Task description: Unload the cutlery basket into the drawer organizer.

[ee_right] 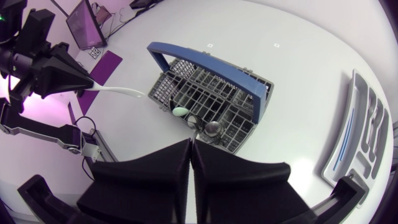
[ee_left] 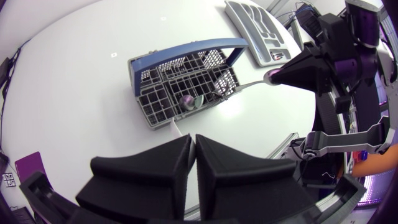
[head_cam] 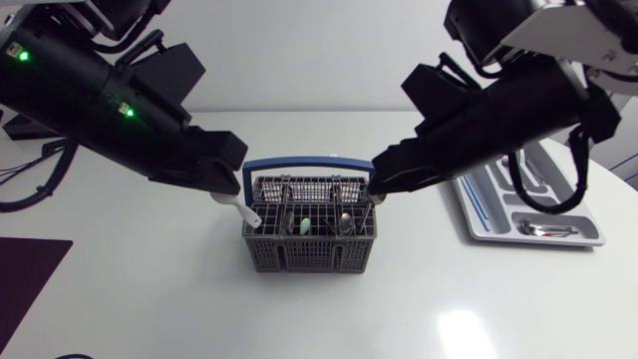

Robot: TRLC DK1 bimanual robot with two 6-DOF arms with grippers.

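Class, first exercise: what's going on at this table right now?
Two robot arms hang over a grey plastic cutlery basket with a blue handle. The left end effector grips a white plastic utensil at the basket's edge; the right end effector grips a thin metal utensil. The grey drawer organizer already holds some cutlery.
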